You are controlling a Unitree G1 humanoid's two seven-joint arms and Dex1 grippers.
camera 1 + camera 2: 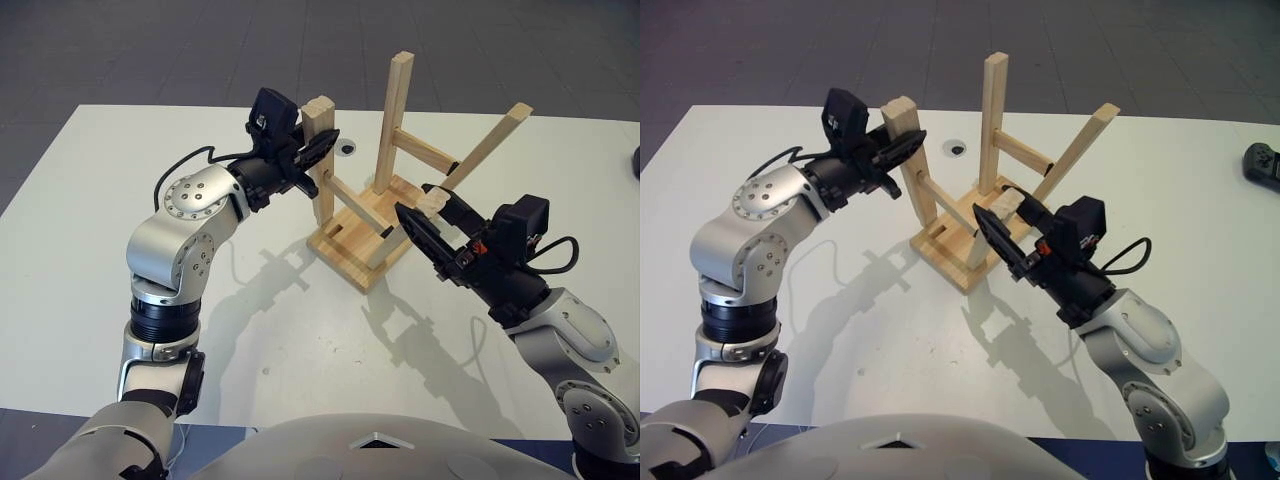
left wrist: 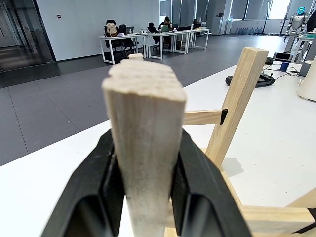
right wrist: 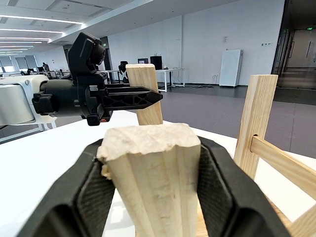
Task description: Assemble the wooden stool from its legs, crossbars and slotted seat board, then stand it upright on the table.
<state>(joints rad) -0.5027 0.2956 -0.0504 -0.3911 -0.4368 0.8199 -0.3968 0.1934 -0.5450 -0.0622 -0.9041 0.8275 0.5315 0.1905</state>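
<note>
- Two fingers of the left gripper (image 1: 322,150) are closed flat against opposite faces of the leftmost leg (image 2: 143,148), just below its sawn top. They are only as far apart as the wood is thick.
- That leg stands nearly upright at the left corner of the seat board (image 1: 345,250). The board lies flat on the white table (image 1: 120,180), so the stool (image 1: 365,215) sits upside down with its legs in the air.
- One lower crossbar (image 1: 350,200) runs from the held leg toward the middle of the board.
- Behind the left gripper, a small dark round hole (image 1: 347,149) is set in the tabletop.
- At the back stands the tallest-looking leg (image 1: 393,120), upright — an upper crossbar (image 1: 425,150) slopes from it down to the right.
- At the near right corner the right gripper (image 1: 418,203) has hold of the front leg (image 3: 153,163). Its two black pads press on either side of the rough-cut end (the wrist view shows wood filling the whole gap).
- That front leg leans, its foot toward the right gripper and its base at the board.
- Farthest right, the fourth leg (image 1: 490,140) tilts outward — away from the others — and meets the upper crossbar partway along.
- A dark object (image 1: 1262,165) lies at the table's right edge, well apart from the stool; what it is cannot be told.
</note>
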